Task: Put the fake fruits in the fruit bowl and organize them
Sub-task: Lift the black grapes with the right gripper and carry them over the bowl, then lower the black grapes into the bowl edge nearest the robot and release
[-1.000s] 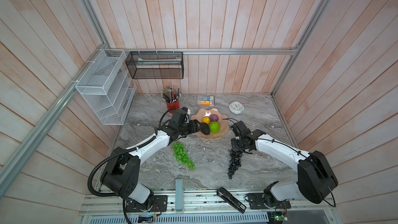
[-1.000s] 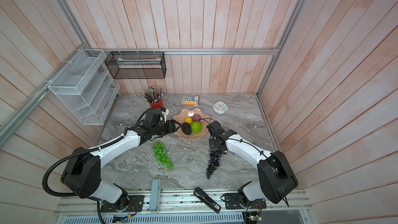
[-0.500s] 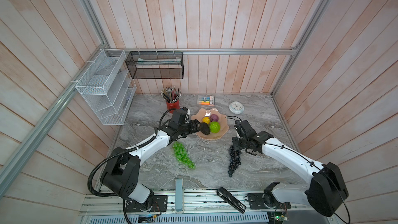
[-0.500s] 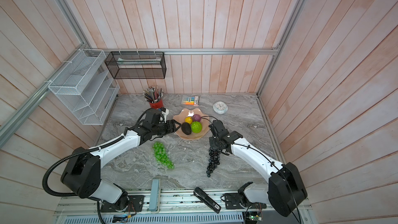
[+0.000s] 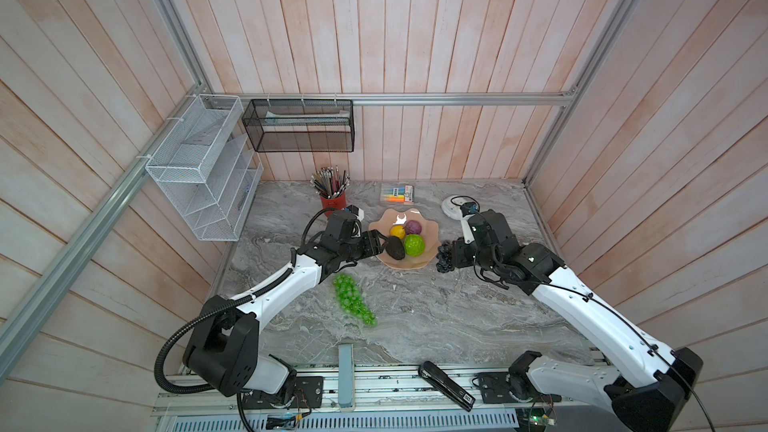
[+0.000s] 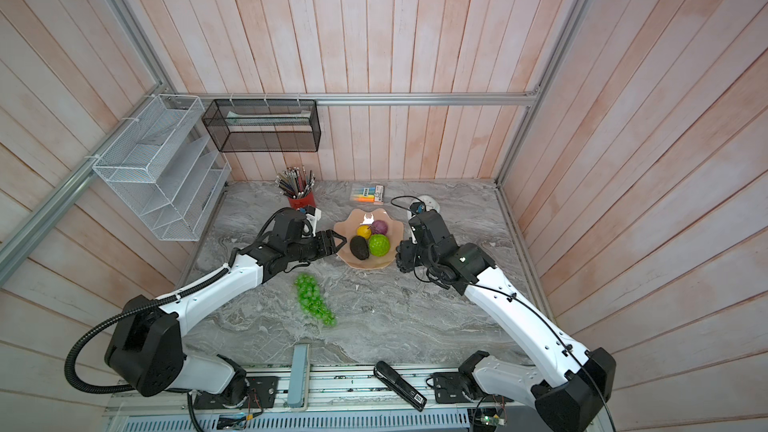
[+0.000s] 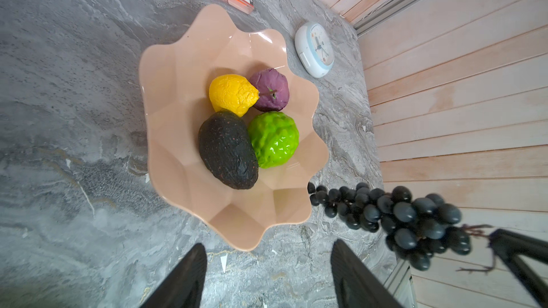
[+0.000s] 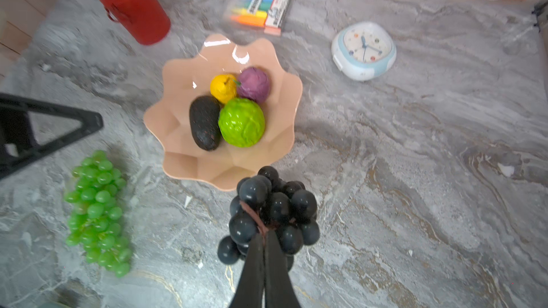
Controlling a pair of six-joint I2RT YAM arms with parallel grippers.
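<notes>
The peach fruit bowl (image 5: 376, 228) (image 8: 178, 69) holds a dark avocado (image 5: 395, 248), a yellow ball (image 5: 397, 231), a purple ball (image 5: 413, 226) and a bumpy lime-green ball (image 5: 414, 245). My right gripper (image 8: 264, 235) (image 5: 455, 255) is shut on the stem of the black grape bunch (image 8: 272, 202) (image 5: 444, 257), which hangs in the air just beside the bowl's right rim. My left gripper (image 7: 267, 247) (image 5: 380, 241) is open and empty at the bowl's left rim. The green grape bunch (image 5: 353, 299) (image 8: 98, 211) lies on the table in front of the bowl, to the left.
A red pencil cup (image 5: 332, 197), a highlighter pack (image 5: 397, 193) and a white clock (image 5: 453, 205) stand behind the bowl. Wire racks (image 5: 208, 168) hang on the left and back walls. A black stapler (image 5: 446, 386) lies on the front rail.
My right gripper has lifted the black grape bunch off the table and carried it back to the bowl's right rim. The left arm has moved only slightly.
</notes>
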